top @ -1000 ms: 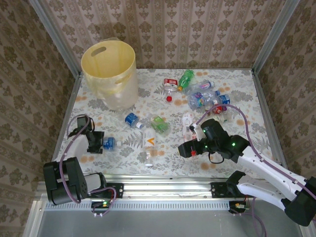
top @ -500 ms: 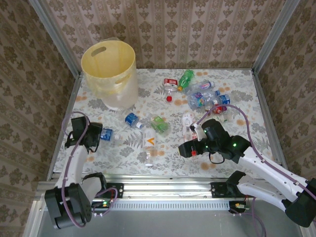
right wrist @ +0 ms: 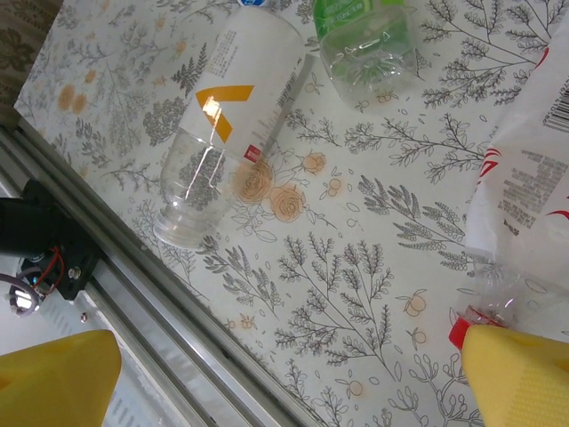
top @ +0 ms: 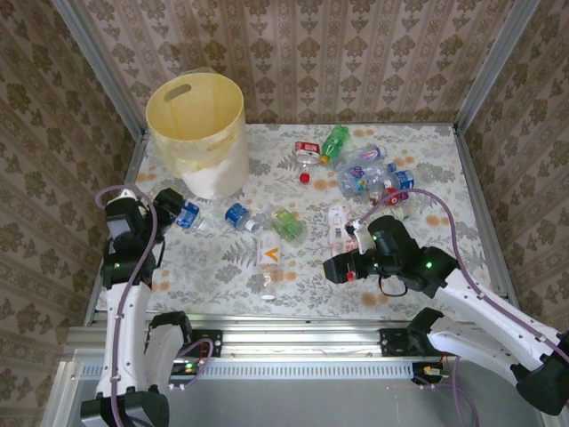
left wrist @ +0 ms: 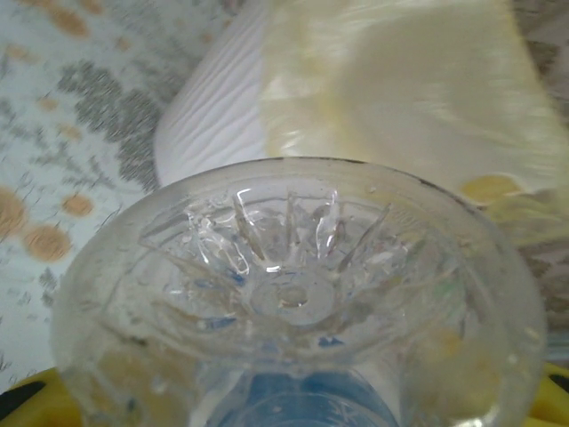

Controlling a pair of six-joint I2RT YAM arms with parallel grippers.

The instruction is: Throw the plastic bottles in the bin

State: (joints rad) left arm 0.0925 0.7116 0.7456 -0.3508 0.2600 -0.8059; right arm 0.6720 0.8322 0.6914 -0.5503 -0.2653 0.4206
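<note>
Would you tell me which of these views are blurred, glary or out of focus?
Left wrist: the held bottle looms close, its base fairly sharp, the bin behind soft and smeared. Right wrist: crisp, with glare streaks on the orange-labelled bottle. Top external: evenly lit, sharp.

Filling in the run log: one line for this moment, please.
left hand: grips blue-label bottle near bin | right hand: open over table

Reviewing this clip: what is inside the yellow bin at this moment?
The top view looks down into the bin and shows its bag-lined far inner wall with an oval handle cut-out. The near wall hides the bottom, so anything lying there cannot be seen.
</note>
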